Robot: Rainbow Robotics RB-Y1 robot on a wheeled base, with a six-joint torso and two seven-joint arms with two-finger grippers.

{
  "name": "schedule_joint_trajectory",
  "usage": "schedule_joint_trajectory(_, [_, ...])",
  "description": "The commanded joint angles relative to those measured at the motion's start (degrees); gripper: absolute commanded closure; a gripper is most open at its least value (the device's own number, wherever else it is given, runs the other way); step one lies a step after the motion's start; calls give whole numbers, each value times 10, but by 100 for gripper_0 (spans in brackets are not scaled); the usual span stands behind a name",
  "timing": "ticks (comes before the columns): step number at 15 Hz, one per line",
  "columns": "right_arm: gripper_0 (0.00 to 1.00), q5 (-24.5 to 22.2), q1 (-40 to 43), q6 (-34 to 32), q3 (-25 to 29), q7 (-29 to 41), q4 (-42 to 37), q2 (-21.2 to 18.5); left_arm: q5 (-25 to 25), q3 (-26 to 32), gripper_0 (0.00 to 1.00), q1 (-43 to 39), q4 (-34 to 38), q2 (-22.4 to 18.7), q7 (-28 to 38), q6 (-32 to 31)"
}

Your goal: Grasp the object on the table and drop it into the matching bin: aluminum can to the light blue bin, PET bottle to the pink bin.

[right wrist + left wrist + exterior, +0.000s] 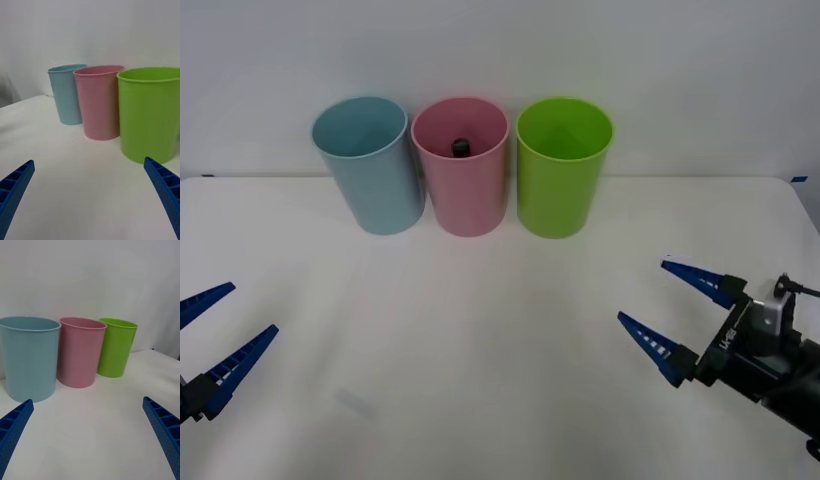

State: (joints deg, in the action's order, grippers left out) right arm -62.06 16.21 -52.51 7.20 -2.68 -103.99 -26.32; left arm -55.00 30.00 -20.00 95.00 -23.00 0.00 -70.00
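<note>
The PET bottle (460, 147) stands inside the pink bin (463, 190), only its black cap showing below the rim. The light blue bin (376, 180) is just left of the pink one at the back of the white table (480, 340). My right gripper (666, 307) hovers open over the table's right front, well short of the bins, holding nothing. My left gripper (218, 335) is open at the left front edge, also holding nothing. The right wrist view shows the pink bin (99, 105) and light blue bin (67, 93); the left wrist view shows the pink bin (79, 352) and light blue bin (28, 356).
A lime green bin (560, 170) stands right of the pink bin, the three nearly touching in a row against the white wall. It is the nearest bin in the right wrist view (150, 112) and the farthest in the left wrist view (115, 347).
</note>
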Motion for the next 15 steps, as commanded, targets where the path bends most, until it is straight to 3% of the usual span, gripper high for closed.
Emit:
schedule_joint_trajectory(1, [0, 10, 46, -30, 25, -14, 0, 1, 0, 0, 0, 0, 0, 0, 0, 0])
schedule_joint_trajectory(6, [0, 15, 100, -53, 69, -32, 0, 20, 0, 0, 0, 0, 0, 0, 0, 0])
schedule_joint_trajectory(15, [0, 14, 129, -55, 77, -38, 0, 29, 0, 0, 0, 0, 0, 0, 0, 0])
